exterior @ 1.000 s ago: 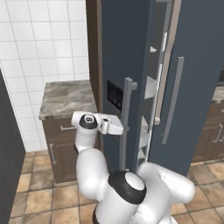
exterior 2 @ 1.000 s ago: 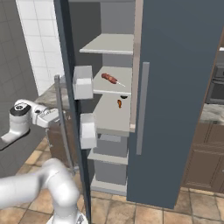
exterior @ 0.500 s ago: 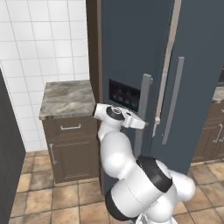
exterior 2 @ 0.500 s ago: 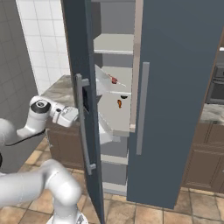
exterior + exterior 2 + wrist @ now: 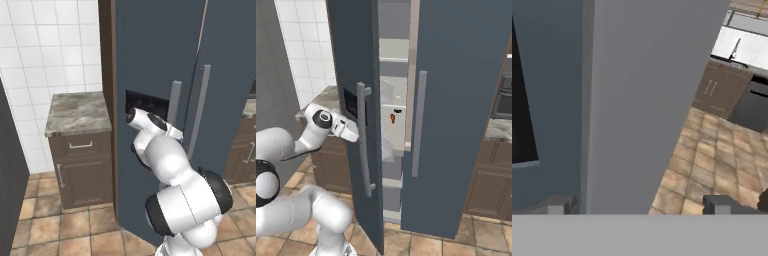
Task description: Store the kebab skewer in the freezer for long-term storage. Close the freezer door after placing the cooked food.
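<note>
The kebab skewer (image 5: 392,118) lay on a shelf inside the freezer (image 5: 466,100), beyond the pincer (image 5: 352,131) and past the nearly shut freezer door (image 5: 353,65). The arm reached forward, bent at the elbow, its pincer spread wide, empty, at the door's long handle (image 5: 362,140).

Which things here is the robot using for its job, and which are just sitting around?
For the job:
- freezer door, nearly shut
- freezer
- gripper, open, at the door's long handle

Just around:
- brown cabinet with marble top
- white wall tiles
- floor tiles
</note>
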